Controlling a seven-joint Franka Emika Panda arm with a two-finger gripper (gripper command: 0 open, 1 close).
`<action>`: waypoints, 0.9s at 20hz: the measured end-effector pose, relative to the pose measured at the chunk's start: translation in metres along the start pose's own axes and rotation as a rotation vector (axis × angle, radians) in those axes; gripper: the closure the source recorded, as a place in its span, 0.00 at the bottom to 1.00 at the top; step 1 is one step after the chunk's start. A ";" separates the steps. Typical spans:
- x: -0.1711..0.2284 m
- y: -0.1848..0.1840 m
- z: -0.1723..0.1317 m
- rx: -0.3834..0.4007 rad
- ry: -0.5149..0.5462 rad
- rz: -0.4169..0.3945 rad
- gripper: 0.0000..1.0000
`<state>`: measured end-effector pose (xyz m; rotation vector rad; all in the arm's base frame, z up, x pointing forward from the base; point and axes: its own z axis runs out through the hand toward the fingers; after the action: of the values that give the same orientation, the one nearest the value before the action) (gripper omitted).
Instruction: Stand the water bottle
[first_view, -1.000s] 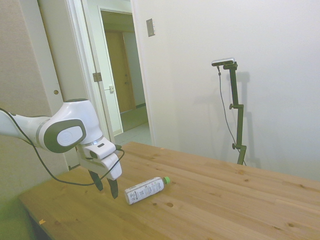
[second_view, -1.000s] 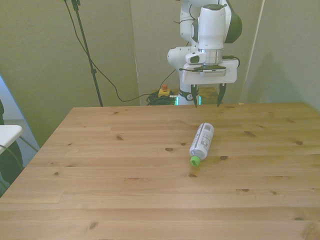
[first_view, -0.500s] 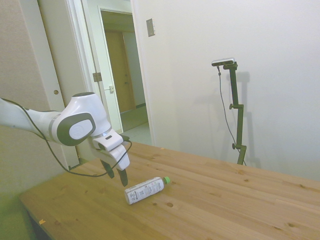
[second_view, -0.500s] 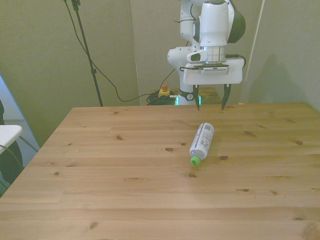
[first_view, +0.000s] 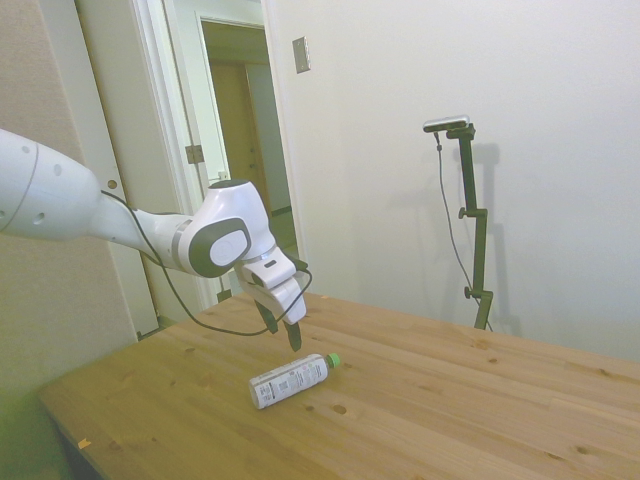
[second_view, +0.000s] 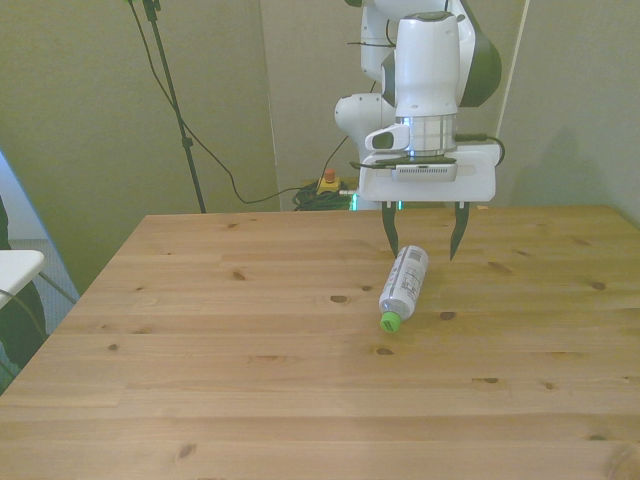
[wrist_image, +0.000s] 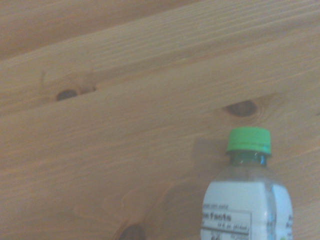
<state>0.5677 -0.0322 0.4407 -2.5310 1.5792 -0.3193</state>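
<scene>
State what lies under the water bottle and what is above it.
The water bottle lies on its side on the bare wooden table; the strip it rests on is hidden. Above its base end hangs the open claw, not touching it.

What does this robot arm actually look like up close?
The arm is glossy white with rounded joints and grey caps. A black cable loops beneath it. A flat white block at the wrist carries the gripper, whose two thin dark fingers taper to points.

From one side we are viewing the table (first_view: 420, 400); from across it we are facing the arm. Our wrist camera is looking down close at the bottle (wrist_image: 247, 200), which all views share.
</scene>
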 end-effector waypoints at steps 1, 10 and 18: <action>0.007 -0.002 0.002 0.000 0.004 0.012 0.00; 0.054 -0.013 0.034 -0.032 0.021 0.080 0.00; 0.058 -0.021 0.072 -0.093 0.030 0.069 0.00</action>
<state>0.6287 -0.0745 0.3824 -2.5432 1.7275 -0.2838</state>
